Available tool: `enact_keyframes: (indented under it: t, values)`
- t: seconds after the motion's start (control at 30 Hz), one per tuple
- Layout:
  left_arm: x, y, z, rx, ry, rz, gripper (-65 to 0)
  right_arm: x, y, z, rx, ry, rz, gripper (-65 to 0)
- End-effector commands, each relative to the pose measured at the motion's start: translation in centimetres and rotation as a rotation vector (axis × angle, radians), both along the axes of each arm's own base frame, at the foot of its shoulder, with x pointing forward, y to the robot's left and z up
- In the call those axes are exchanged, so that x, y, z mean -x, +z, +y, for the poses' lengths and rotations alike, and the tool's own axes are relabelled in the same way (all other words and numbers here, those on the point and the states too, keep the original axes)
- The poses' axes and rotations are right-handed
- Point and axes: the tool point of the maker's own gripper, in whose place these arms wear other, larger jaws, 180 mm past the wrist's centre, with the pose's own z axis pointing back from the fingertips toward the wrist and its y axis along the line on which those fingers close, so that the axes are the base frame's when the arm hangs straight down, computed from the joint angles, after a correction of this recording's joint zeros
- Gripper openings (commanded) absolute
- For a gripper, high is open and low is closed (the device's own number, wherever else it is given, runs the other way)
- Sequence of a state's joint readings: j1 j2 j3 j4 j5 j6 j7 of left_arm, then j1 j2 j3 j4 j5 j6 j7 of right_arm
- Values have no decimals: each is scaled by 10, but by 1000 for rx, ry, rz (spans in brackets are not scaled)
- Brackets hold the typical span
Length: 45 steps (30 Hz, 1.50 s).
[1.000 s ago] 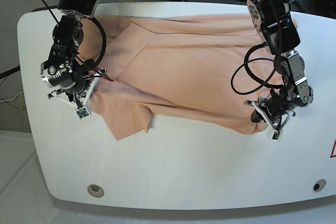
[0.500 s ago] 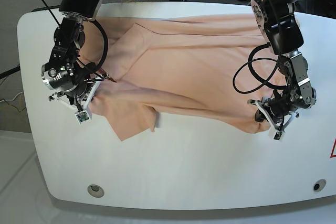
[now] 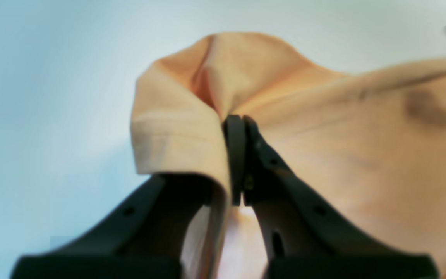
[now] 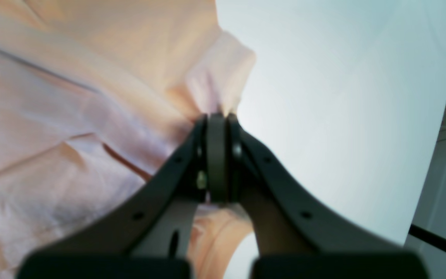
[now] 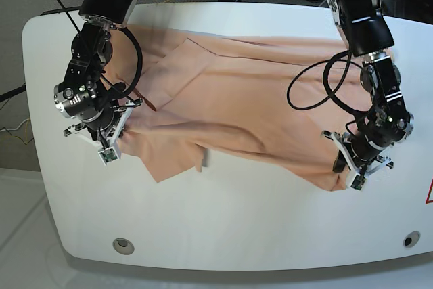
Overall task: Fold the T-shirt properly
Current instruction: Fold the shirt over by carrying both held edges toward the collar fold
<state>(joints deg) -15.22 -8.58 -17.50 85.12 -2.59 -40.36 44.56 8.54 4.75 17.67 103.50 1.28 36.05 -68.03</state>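
Left end effector (image 5: 342, 164): jaws closed on a hemmed corner of the T-shirt (image 5: 250, 106), seen at the near right of the base view; arm bent down from the far edge. Right end effector (image 5: 116, 128): jaws pinched on a shirt edge at the near left; wrist turned downward, arm reaching from the far left. T-shirt: spread crumpled across the white bench (image 5: 223, 214), a flap folded over near the far left.
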Motion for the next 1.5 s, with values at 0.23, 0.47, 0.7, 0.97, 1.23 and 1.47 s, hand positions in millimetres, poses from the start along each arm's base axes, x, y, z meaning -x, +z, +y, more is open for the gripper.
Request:
enact_keyframes:
  t: [0.23,0.47,0.7,0.97,1.23,1.47]
  values:
    - [5,42,2,-53,-4,-131,-618,-8,14,-2,5,3,-48,-650]
    - [12,42,1,-65,-7,-135,-618,-6,14,-3,12,0,-43,-650]
    - [19,36,3,-73,-7,-119,-618,4,23,-9,60,-17,-15,-650]
    - [22,35,14,-100,0,-110,-618,18,25,-18,109,-41,32,-650]
    - [32,32,34,-129,32,-96,-618,26,20,-21,119,-52,70,-650]
    - [41,29,44,-161,38,-77,-618,35,11,-21,119,-53,99,-650]
